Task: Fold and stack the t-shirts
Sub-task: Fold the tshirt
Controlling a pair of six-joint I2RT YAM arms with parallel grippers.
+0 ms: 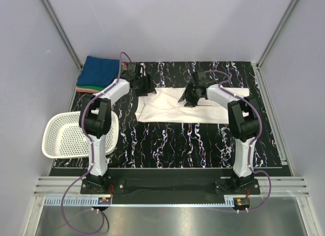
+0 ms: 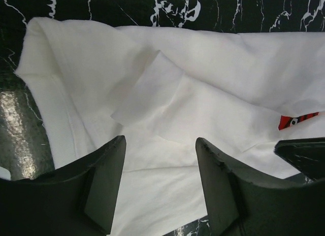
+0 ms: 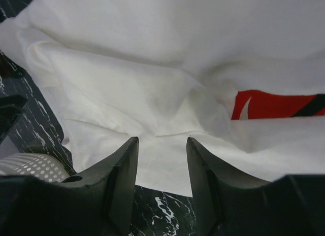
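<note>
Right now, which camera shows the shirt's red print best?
The right wrist view: the red print fills a broad strip between folds. The left wrist view catches only a sliver; the top view shows none.

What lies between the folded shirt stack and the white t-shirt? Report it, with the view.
The left gripper, open, hangs there over the black marbled table, by the white t-shirt's far left corner; the top external view shows it.

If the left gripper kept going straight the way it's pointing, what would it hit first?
Most likely the white t-shirt: the left gripper stands open facing its folded flap, with nothing between. How far off is unclear.
</note>
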